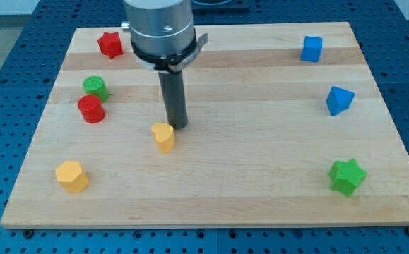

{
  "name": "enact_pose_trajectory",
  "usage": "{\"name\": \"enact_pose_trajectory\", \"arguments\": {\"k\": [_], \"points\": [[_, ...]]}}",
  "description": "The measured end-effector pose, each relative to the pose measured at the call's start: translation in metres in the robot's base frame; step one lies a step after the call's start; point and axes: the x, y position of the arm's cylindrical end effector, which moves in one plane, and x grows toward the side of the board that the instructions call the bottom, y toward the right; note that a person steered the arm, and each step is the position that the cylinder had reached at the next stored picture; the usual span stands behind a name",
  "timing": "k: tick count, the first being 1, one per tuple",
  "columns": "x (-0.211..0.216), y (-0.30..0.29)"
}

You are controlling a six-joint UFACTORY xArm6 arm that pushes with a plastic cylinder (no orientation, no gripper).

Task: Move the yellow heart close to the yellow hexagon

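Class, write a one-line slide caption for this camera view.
My tip sits just above-right of the yellow heart; the yellow hexagon waits lower left.

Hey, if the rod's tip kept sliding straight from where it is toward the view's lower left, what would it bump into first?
My tip sits just up and right of the yellow heart, so it likely meets that first. Farther along that line lies the yellow hexagon. Depth is hard to judge, so the contact point is uncertain.

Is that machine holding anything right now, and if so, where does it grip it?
Nothing is held. My tip is a bare rod that only pushes; it stands just above and right of the yellow heart.
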Motion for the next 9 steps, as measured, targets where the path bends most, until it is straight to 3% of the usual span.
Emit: {"name": "enact_pose_trajectory", "arguments": {"k": [2, 4, 9], "points": [[0.008, 0.008], [0.051, -0.043], [0.069, -0.103]]}}
